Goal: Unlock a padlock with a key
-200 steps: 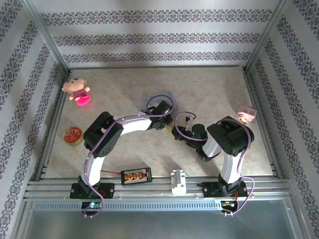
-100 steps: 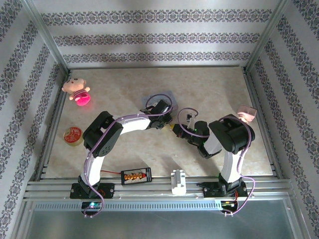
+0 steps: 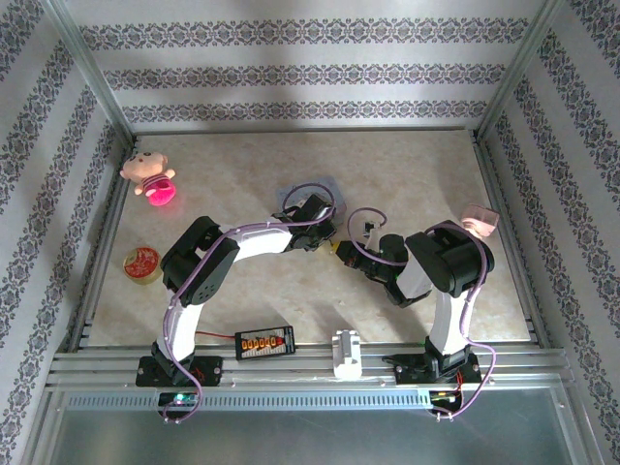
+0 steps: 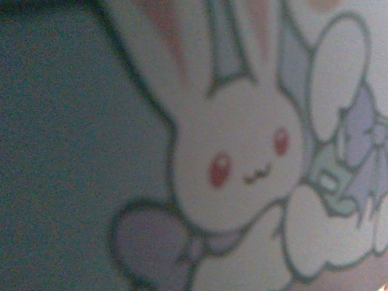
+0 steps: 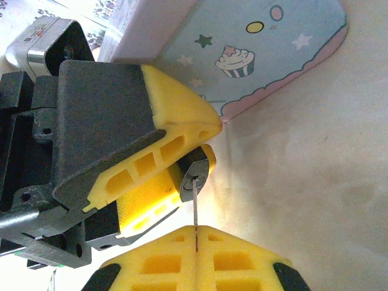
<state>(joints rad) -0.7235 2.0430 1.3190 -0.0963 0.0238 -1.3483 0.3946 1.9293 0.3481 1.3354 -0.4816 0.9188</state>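
Here, left hand (image 5: 206, 148) clamping small dark metal padlock (image 5: 193, 176), right hand (image 5: 197, 233) pinching thin flat metal key (image 5: 195, 209)

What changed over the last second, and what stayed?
The right gripper, shut on the key, shifted slightly away from the bases, beside the left gripper, which holds the padlock. Nothing was grasped or released. The left arm, the tin and the doll stayed put.
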